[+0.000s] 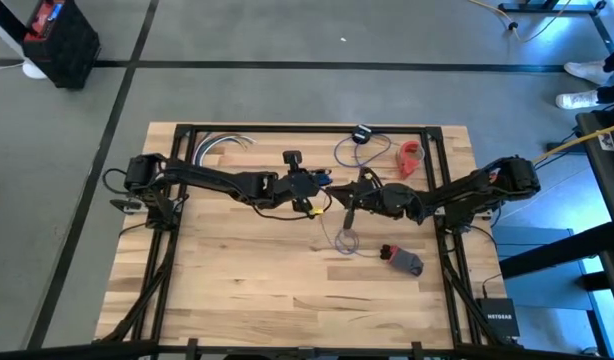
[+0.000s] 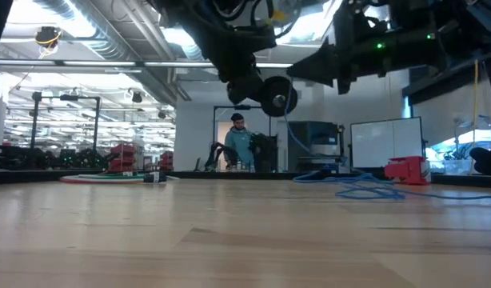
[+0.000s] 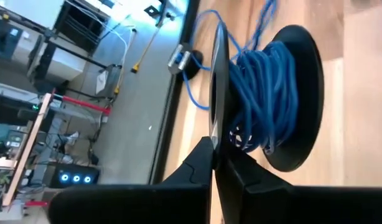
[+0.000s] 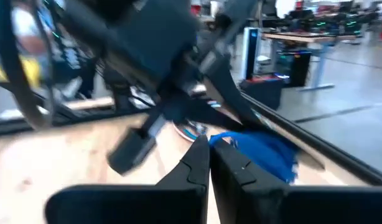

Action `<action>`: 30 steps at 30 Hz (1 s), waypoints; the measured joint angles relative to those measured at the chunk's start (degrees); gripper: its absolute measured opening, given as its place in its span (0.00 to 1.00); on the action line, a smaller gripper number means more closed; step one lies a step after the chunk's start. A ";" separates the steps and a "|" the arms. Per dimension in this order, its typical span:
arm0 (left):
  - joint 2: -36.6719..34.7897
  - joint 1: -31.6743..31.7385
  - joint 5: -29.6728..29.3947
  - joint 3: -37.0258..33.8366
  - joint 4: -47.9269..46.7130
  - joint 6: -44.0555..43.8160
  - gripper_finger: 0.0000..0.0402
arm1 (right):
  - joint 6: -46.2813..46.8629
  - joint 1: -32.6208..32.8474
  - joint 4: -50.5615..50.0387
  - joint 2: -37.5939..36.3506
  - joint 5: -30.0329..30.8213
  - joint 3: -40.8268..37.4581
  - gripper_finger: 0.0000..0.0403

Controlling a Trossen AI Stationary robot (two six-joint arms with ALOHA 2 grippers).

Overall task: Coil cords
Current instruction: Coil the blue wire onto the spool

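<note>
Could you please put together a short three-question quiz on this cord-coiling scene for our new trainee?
1. True or false: the left gripper is shut on a flange of the black plastic spool wound with thin blue cord.
2. In the high view, the red plastic object lies: A) near the table's far edge, B) on the floor.
3. Fill in: in the low view, the spool is held ___ the light wooden table.

Key: 1 true; 2 A; 3 above.
</note>
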 joint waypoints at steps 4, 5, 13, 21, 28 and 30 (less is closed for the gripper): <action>-0.68 -0.69 -0.16 0.00 1.08 0.10 0.00 | 0.81 -1.24 -2.32 0.00 0.97 0.60 0.03; -0.68 -0.88 -0.37 0.00 1.34 0.08 0.00 | 1.20 -1.61 -1.99 0.00 0.39 0.62 0.03; -0.68 -0.83 0.32 0.00 1.53 -0.54 0.00 | 3.85 -1.81 5.04 0.02 -3.77 0.73 0.03; -0.68 -0.28 5.59 0.00 4.59 -4.33 0.00 | 3.86 -1.81 4.79 3.10 -4.25 2.98 0.03; -0.68 0.71 7.64 0.22 4.87 -10.74 0.00 | 2.39 -1.81 0.81 5.14 -3.47 5.56 0.03; -0.68 1.07 9.71 0.55 4.74 -12.81 0.00 | 2.21 -1.81 -0.19 5.21 -2.50 5.67 0.03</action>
